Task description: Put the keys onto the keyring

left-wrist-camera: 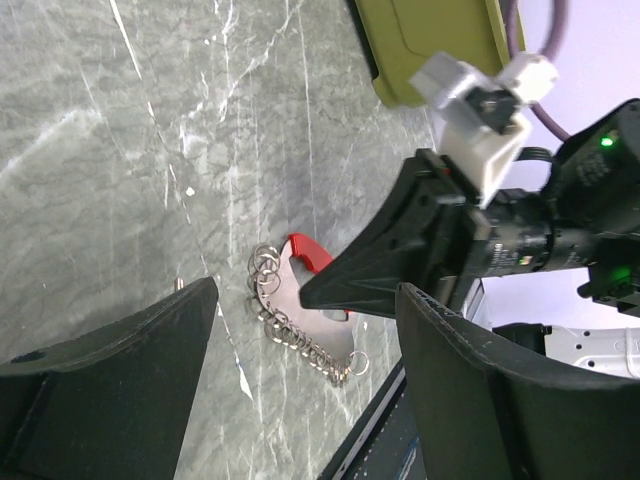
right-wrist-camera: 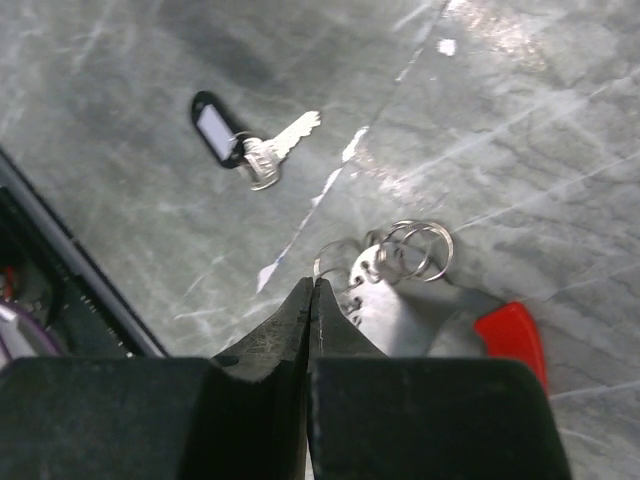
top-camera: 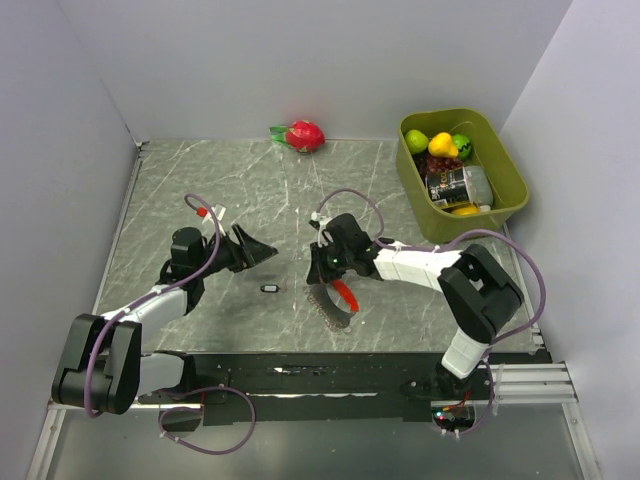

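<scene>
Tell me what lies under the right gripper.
The keyring lies under the right gripper: linked metal rings and a red end show on the table. The fingers cover its near part, so whether they pinch a ring is hidden.

The right fingers (right-wrist-camera: 265,355) hide the keyring's (right-wrist-camera: 405,300) near part.

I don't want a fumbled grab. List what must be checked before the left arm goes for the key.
1. The left pincer is open: ok, its fingers stand wide apart in the wrist view.
2. The left pincer is empty: ok, it holds nothing.
3. The key is free: ok, it lies alone on the table, apart from the keyring.
4. The right pincer steadies the keyring: cannot tell; it is shut with its tips at the rings, but the contact is hidden.
5. The key is on the keyring: not ok, not yet threaded.
</scene>
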Available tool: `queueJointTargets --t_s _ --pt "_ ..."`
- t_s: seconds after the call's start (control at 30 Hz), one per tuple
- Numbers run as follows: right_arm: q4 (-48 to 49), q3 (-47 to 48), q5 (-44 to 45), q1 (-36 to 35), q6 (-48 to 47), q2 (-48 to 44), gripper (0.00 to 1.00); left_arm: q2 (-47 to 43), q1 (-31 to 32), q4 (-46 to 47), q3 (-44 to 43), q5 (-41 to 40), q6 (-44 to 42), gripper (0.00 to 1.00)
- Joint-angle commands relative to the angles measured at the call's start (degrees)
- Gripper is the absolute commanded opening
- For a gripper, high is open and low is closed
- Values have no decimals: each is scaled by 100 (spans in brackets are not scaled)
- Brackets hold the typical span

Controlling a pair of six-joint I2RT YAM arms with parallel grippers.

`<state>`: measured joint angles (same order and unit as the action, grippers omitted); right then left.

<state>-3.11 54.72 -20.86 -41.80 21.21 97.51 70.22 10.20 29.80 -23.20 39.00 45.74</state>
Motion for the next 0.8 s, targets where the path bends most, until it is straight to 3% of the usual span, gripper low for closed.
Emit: queueJointTargets --t_s 0.0,0.1,0.2,0.23,0.33,0.57,0.77 --pt "452 -189 -225 14 41 -373 0 -43 -18 342 44 160 -117 78" --pt "338 -128 -94 32 -11 -356 1 -43 -18 342 61 143 -144 78" --pt "145 -76 117 32 -47 -400 24 -8 -18 368 70 151 -144 78" --pt "127 -67 170 23 -56 -409 41 1 -18 368 70 143 -135 78" --pt "-13 12 398 23 -64 -383 55 27 -18 395 70 169 -135 78" --pt "-75 171 434 23 -47 -66 57 71 -18 430 79 178 -126 78" --pt "48 293 346 23 6 206 50 106 -9 465 96 178 -118 78"
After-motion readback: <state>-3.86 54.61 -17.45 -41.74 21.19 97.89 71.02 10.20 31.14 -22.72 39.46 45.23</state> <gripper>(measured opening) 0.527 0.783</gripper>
